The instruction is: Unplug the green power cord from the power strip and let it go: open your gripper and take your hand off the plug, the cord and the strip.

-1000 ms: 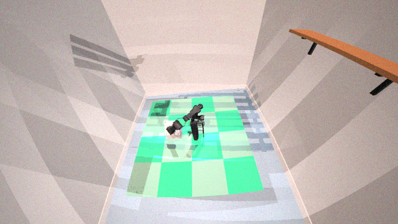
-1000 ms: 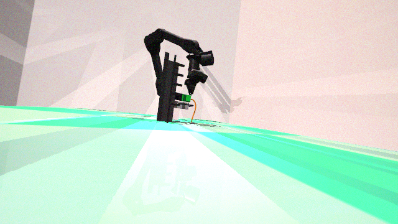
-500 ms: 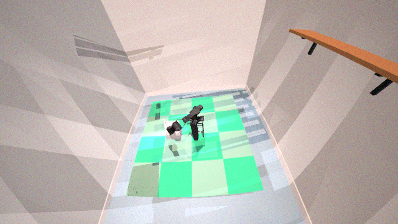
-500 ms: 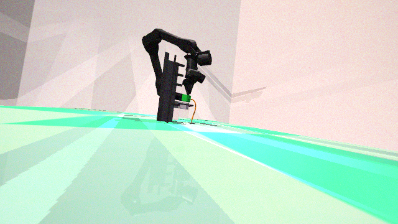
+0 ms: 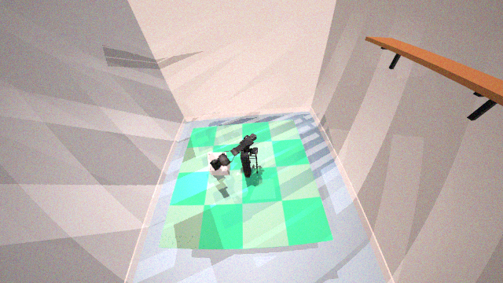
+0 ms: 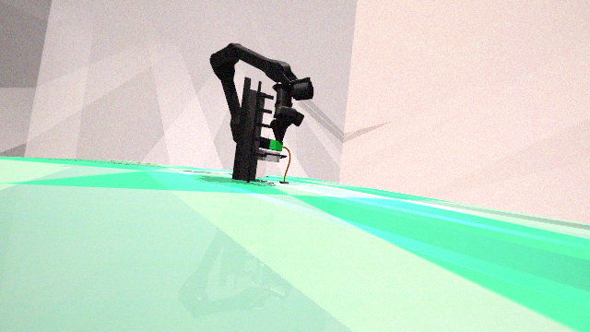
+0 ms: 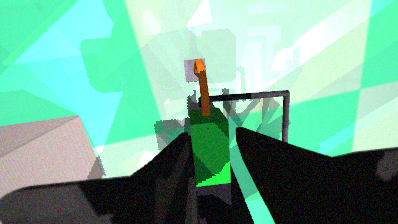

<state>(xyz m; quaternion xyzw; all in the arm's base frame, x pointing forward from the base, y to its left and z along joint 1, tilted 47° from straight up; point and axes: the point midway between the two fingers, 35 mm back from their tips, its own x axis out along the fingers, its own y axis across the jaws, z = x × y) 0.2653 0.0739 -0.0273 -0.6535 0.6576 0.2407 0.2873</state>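
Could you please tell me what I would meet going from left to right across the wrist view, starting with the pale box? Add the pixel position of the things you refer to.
Pale box [image 7: 42, 145], green plug [image 7: 210, 145] with its orange cord [image 7: 204, 92], black frame [image 7: 286, 117].

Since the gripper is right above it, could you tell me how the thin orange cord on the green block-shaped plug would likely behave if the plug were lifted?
The thin orange cord would probably flex and trail, as it already bows in a curve. Being slender beside the green block-shaped plug, it likely adds little weight.
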